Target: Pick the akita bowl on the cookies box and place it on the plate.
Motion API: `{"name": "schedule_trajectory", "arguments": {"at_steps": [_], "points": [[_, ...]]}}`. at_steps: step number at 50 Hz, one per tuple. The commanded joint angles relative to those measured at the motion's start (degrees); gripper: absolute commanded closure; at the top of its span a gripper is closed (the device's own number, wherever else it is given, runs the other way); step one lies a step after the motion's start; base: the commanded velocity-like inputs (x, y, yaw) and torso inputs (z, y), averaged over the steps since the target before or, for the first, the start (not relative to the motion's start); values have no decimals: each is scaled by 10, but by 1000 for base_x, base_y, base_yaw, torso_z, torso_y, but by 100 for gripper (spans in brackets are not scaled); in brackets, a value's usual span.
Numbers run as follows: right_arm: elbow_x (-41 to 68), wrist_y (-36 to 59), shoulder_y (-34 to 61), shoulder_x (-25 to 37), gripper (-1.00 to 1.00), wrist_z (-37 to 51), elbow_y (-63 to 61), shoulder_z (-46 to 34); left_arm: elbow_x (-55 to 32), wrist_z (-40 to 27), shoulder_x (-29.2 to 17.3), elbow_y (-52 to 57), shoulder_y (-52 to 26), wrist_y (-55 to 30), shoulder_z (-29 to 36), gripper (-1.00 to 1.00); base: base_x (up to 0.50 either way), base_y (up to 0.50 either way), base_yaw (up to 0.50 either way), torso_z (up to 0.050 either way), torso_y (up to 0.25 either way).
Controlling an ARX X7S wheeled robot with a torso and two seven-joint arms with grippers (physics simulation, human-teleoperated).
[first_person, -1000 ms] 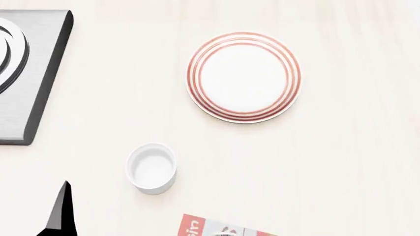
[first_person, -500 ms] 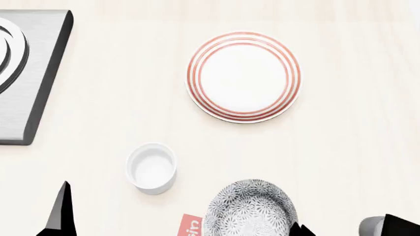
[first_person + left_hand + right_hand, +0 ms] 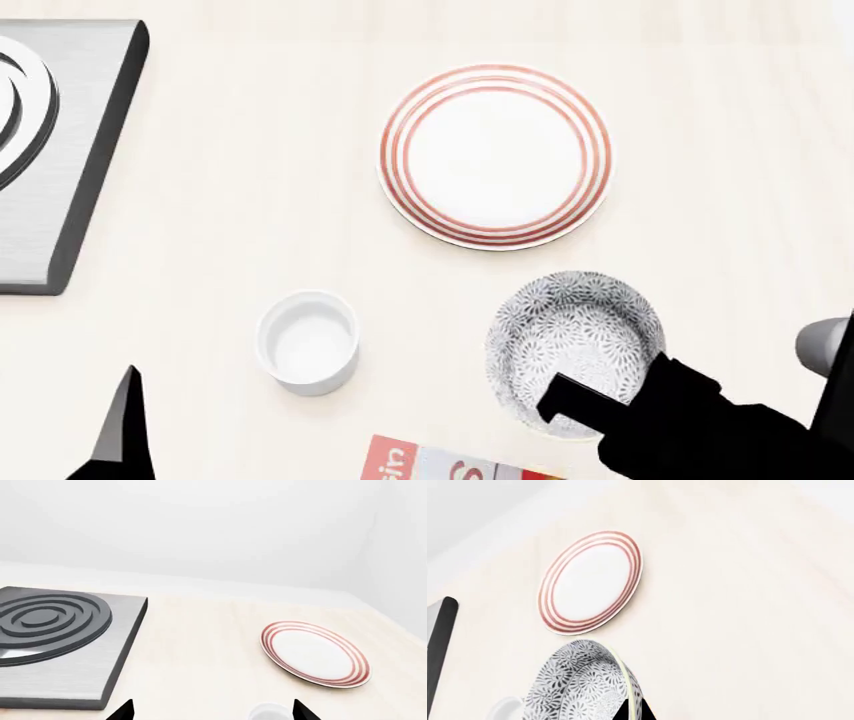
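Pale wood-toned table (image 3: 200, 200) is filling your head view. The plate (image 3: 497, 157), white with red rings, is sitting flat toward the far side, nothing on it. Your right claw (image 3: 567, 400) is coming in from the near right, a black finger lying over the near rim of the speckled bowl (image 3: 574, 335) and clamping it there. The bowl is showing between the plate and the cookie box (image 3: 427, 462), near the plate's closest edge but not overlapping it; you cannot tell its height above the table from here. Only a red-and-white corner of the box is peeking in at the bottom edge, apart from the bowl. A plain white cup (image 3: 308, 342) is standing left of the bowl, well apart. A grey burner slab (image 3: 60, 150) is lying at the far left. One dark tip of your left claw (image 3: 123, 430) is poking in at the lower left; whether it is apart or together, you cannot tell from this view.

Left wrist view: two black fingertips (image 3: 123, 711) are showing far apart, gripping nothing, with the cup's rim (image 3: 270, 712) just between them at the frame edge. The burner slab (image 3: 63, 645) and the plate (image 3: 313, 652) are lying beyond.

Right wrist view: the bowl (image 3: 584, 685) is sitting tilted on edge in the frame, patterned inside toward the camera, a dark finger (image 3: 630, 711) touching its rim. The plate (image 3: 590, 581) is lying beyond it, clear of the bowl.
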Motion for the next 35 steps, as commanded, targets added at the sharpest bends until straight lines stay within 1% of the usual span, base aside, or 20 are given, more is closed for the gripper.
{"name": "schedule_trajectory", "arguments": {"at_steps": [1, 7, 24, 33, 35], "points": [[67, 12, 32, -32, 100, -79, 69, 51, 4, 8, 11, -3, -3, 4, -17, -100, 0, 0, 0, 0, 0], [107, 4, 24, -68, 100, -112, 119, 71, 3, 9, 11, -6, -4, 7, -17, -100, 0, 0, 0, 0, 0], [214, 6, 14, -129, 100, -189, 233, 134, -2, 4, 7, -3, -5, 5, -17, -100, 0, 0, 0, 0, 0], [263, 29, 11, -169, 100, -225, 306, 161, -6, 2, 5, -1, -6, 2, -17, -100, 0, 0, 0, 0, 0], [278, 38, 11, -187, 100, -235, 335, 168, -6, 2, 5, -3, -6, 3, -17, -100, 0, 0, 0, 0, 0]]}}
